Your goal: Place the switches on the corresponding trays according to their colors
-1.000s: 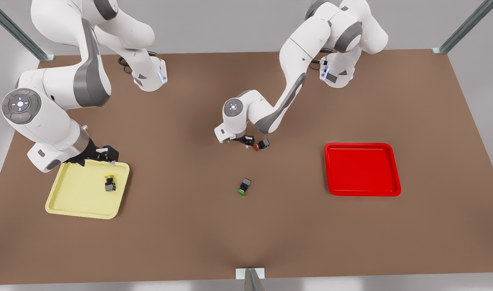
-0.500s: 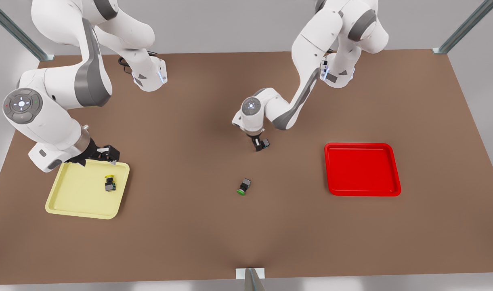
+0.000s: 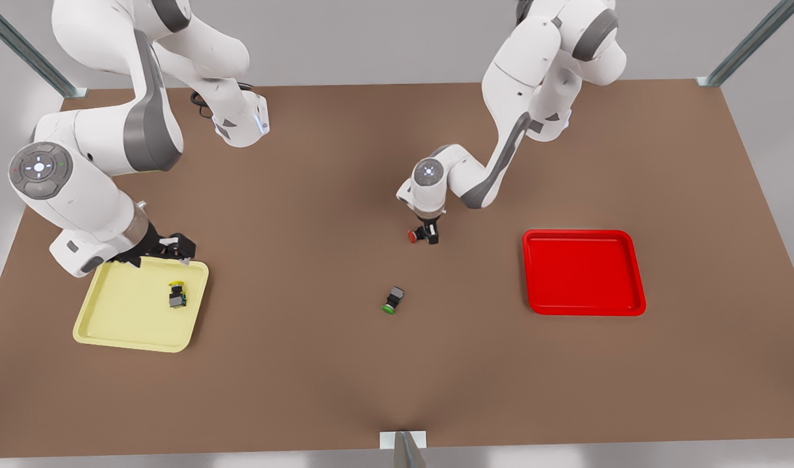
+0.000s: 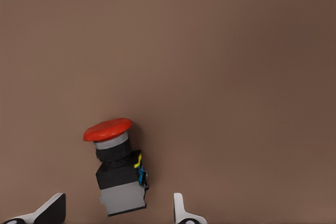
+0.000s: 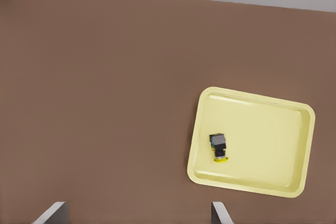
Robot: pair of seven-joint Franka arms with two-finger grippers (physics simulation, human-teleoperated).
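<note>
left gripper (image 3: 426, 235) open around the red-capped switch (image 4: 116, 167); right gripper (image 3: 169, 249) open beside the yellow tray (image 3: 120, 312).

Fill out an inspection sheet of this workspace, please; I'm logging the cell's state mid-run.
Surface: brown table, flat, no spills seen.
Job's things: yellow switch lies inside the yellow tray; red switch lies on the table, outside the red tray, which holds nothing.
Clutter: green-capped switch on its side mid-table; no matching tray seen.
Grippers: left gripper is down at the red switch, fingers open on either side of it, not touching; right gripper is open at the yellow tray's far edge.
Cables: black cable by the arm base on the front view's left.
Surroundings: metal frame posts at the corners, plain grey walls.
</note>
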